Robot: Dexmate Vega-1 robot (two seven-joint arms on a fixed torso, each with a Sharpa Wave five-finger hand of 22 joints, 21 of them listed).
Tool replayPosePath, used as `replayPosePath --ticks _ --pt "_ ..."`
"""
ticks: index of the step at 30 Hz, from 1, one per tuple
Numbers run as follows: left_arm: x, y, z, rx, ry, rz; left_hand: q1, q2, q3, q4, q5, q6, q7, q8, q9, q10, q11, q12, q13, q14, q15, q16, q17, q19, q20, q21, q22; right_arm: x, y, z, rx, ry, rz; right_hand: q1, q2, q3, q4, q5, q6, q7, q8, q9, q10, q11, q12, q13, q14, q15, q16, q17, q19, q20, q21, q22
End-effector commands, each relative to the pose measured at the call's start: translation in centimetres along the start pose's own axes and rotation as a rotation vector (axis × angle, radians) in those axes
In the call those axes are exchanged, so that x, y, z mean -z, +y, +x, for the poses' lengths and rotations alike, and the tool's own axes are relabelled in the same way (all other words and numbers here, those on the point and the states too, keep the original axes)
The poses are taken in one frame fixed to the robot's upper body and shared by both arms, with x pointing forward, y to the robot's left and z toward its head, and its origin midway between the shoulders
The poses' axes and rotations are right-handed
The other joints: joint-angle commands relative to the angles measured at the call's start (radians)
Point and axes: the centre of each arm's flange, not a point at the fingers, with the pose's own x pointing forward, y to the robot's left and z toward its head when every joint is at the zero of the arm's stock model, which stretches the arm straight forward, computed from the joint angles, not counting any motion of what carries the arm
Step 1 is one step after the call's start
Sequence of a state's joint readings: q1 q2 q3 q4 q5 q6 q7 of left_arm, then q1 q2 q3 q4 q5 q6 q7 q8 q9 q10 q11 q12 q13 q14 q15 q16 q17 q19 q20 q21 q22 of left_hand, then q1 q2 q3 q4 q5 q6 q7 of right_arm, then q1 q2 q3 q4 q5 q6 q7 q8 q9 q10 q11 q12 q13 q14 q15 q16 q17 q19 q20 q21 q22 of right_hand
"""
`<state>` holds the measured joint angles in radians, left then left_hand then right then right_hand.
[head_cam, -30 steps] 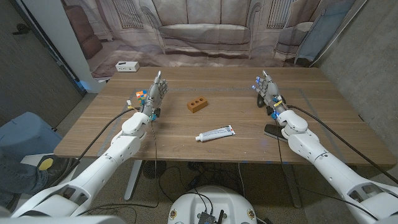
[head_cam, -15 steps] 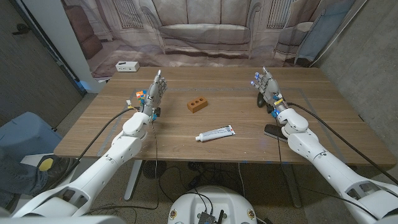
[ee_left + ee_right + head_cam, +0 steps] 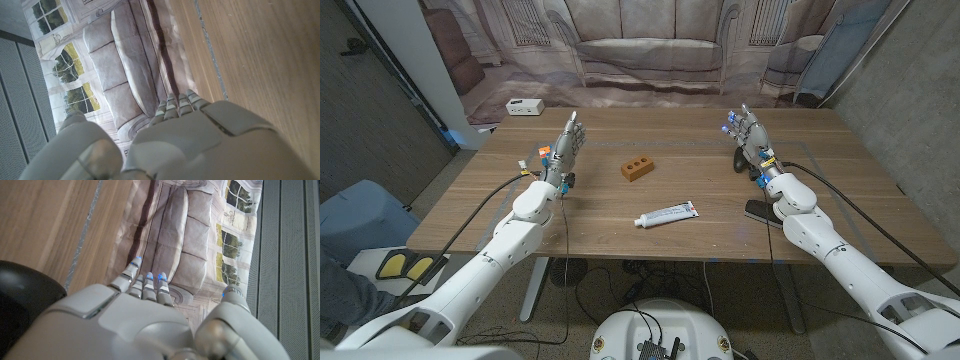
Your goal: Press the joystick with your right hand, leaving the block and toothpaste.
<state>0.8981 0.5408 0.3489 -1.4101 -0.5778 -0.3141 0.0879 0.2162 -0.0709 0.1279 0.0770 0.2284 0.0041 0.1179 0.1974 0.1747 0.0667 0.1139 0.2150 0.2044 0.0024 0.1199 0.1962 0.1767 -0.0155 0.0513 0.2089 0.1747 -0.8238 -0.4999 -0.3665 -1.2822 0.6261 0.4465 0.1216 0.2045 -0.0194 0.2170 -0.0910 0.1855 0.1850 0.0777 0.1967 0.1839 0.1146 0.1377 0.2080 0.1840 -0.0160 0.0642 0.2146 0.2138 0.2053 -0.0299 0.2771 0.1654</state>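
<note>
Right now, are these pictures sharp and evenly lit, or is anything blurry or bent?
Head view: evenly lit, sharp on the block and toothpaste, soft shadows, table edges slightly bowed. Left wrist view: left hand close and soft, wood grain clearer. Right wrist view: right hand blurred up close, blue lights glowing on its fingertips, a dark shape out of focus.

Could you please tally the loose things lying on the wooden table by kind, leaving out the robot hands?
Block, brown with holes: 1
Toothpaste tube, white: 1
Joystick, black, by the right robot hand: 1
Flat black item at the table's near right edge: 1
White box at the far left corner: 1
Multicoloured cube by the left robot hand: 1
Total: 6
</note>
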Motion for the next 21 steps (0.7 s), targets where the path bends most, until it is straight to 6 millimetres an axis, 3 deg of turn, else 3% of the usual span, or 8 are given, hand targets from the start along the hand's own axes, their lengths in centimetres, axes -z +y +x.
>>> replayPosePath --ticks 1,8,21 --pt "-1.0 0.1 -1.1 0.002 -0.004 -0.006 0.01 0.008 0.009 -0.005 0.003 0.022 0.017 0.01 0.003 0.016 0.0 0.012 -0.001 0.015 -0.003 0.007 0.003 0.015 0.005 0.008 0.004 -0.8 -0.4 -0.6 0.008 -0.03 -0.024 0.002 0.001 -0.003 -0.006 0.004 0.014 -0.014 0.012 0.002 0.013 0.001 0.007 0.005 0.002 -0.007 0.001 0.001 -0.007 -0.001 -0.005 0.005" --pt "-1.3 -0.6 -1.0 0.006 -0.026 0.0 0.015 0.015 0.011 -0.008 0.001 0.042 0.014 0.013 0.003 0.038 -0.002 0.018 -0.003 0.033 -0.006 0.009 0.003 0.028 0.002 0.01 0.004 -1.1 -0.9 -1.0 0.007 -0.035 -0.046 0.0 0.0 -0.005 -0.008 0.004 0.05 -0.027 0.022 0.002 0.019 -0.002 0.006 0.005 0.003 -0.009 -0.001 0.0 -0.008 0.001 -0.013 0.005" --pt "-1.7 -0.8 -1.4 0.007 -0.026 0.036 0.02 0.02 0.011 -0.011 -0.002 0.057 0.017 0.012 0.003 0.051 0.002 0.02 -0.006 0.049 -0.008 0.01 0.003 0.045 -0.01 0.011 0.004 -2.1 -1.3 -1.1 0.003 -0.053 -0.116 0.004 0.006 -0.005 -0.011 0.004 0.034 -0.029 0.01 0.002 0.028 -0.01 0.007 0.006 0.016 -0.014 0.002 -0.002 0.013 -0.001 -0.014 0.005"
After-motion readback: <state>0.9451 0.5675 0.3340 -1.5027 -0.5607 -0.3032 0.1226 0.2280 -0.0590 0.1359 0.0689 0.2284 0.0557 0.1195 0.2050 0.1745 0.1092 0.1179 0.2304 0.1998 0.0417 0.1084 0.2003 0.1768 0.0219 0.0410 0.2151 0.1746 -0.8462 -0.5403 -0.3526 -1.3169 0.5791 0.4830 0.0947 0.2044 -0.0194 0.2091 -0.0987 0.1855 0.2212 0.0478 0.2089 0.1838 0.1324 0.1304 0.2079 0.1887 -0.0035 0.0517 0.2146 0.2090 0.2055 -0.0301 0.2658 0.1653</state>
